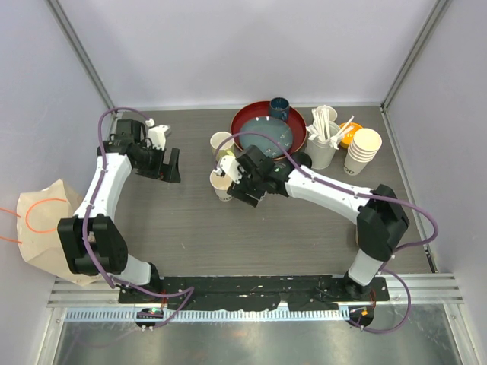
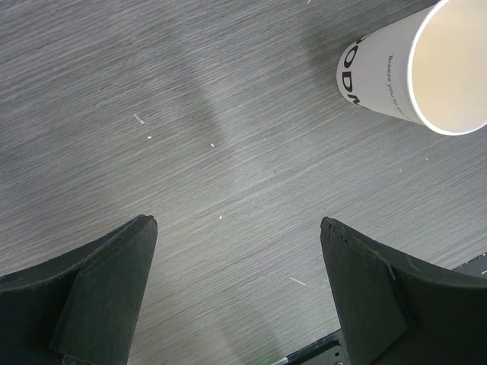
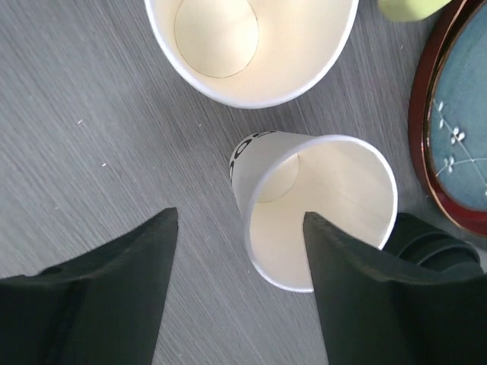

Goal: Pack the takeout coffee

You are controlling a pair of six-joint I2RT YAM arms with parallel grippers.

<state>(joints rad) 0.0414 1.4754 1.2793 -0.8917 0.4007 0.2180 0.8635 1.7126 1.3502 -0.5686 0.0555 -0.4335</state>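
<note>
A: Checked the right gripper (image 3: 240,215)?
B: Spread, pinching nothing. Straddles the near cup (image 3: 319,205): upright, lidless, crowding one jaw, clear of the other.
A: And the far cup (image 3: 251,46)?
B: Just beyond, upright too.
A: Left gripper (image 2: 237,222)?
B: Spread as well, over bare table (image 2: 228,114), farther off. Probably better reached from the right.

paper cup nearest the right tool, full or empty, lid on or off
Empty, lid off. The right wrist view looks into the paper cup: bare cream bottom, no liquid, open rim.
</note>
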